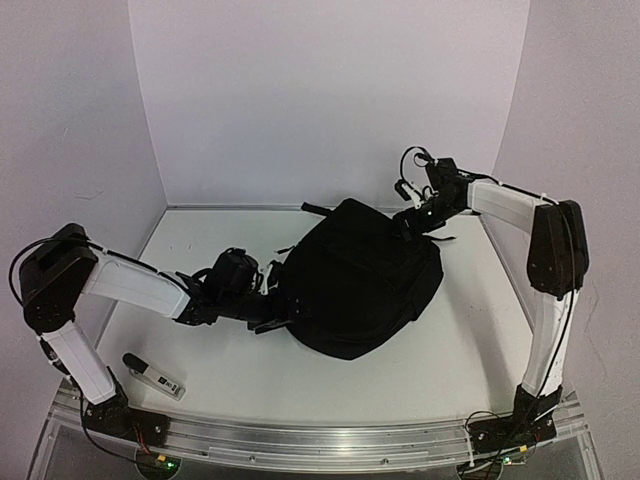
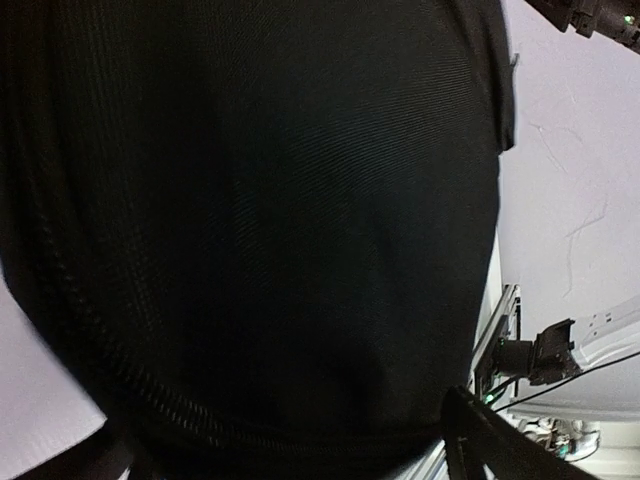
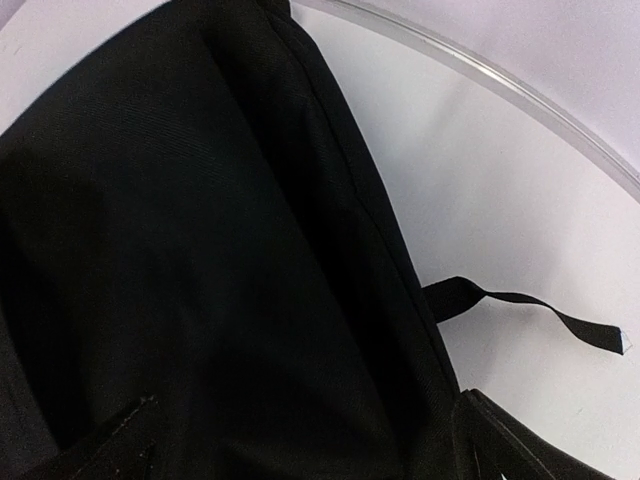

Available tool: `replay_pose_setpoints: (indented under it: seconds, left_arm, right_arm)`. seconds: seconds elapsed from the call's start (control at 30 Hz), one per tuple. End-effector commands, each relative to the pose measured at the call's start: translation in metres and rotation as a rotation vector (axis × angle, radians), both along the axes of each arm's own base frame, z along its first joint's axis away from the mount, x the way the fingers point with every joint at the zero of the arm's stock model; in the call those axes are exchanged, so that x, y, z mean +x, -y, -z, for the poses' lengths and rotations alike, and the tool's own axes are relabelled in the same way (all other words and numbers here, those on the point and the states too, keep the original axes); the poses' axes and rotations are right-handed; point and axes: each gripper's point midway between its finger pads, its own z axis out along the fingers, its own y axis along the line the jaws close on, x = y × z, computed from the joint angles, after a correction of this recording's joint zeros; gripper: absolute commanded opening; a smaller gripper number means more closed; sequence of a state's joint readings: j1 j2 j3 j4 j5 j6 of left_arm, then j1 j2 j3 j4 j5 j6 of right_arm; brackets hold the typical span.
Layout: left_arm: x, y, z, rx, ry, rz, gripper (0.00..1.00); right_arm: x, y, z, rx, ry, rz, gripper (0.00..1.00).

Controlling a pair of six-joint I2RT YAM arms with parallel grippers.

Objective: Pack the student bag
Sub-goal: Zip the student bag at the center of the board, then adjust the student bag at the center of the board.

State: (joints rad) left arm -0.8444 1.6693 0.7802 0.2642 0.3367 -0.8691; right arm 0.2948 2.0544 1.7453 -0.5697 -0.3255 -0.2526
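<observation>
Both pairs of fingers stand spread wide, holding nothing. The student bag [image 1: 360, 285] lies on the tabletop [image 1: 470, 340] between them: left fingers [image 1: 272, 315] against its left edge, right fingers [image 1: 412, 225] over its far-right corner, black fabric straight ahead of each.

Central student bag [image 1: 360, 285]; free room front-right

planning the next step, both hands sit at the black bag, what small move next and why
Probably keep both hands at the student bag and turn it a little on the table, left hand moving back and right hand moving front. Both hands look open against bare fabric, and the bag lies askew on the table.
</observation>
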Motion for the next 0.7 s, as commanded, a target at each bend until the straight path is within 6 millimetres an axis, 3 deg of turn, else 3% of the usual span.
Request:
replay_pose_setpoints:
  seconds: [0.0,0.17,0.33,0.47,0.57,0.67]
  left_arm:
    - [0.004,0.021,-0.001,-0.075,-0.012,-0.01,0.83]
    - [0.017,0.024,0.009,-0.079,-0.028,-0.053,0.51]
    - [0.043,0.012,0.005,-0.071,-0.025,-0.098,0.15]
    - [0.071,-0.008,-0.002,-0.075,-0.019,-0.137,0.04]
    - [0.096,-0.025,-0.008,-0.062,-0.01,-0.164,0.03]
    - [0.126,-0.034,-0.019,-0.055,0.018,-0.165,0.05]
  right_arm:
    - [0.018,0.01,0.007,-0.03,0.01,0.027,0.98]
    - [-0.006,0.015,0.027,-0.047,-0.052,-0.011,0.93]
    - [-0.051,0.012,0.029,0.003,-0.126,-0.083,0.79]
    - [-0.1,0.004,0.027,0.09,-0.216,-0.147,0.74]
    - [-0.138,-0.002,0.025,0.166,-0.295,-0.178,0.74]
    - [-0.181,-0.023,0.024,0.22,-0.376,-0.24,0.76]
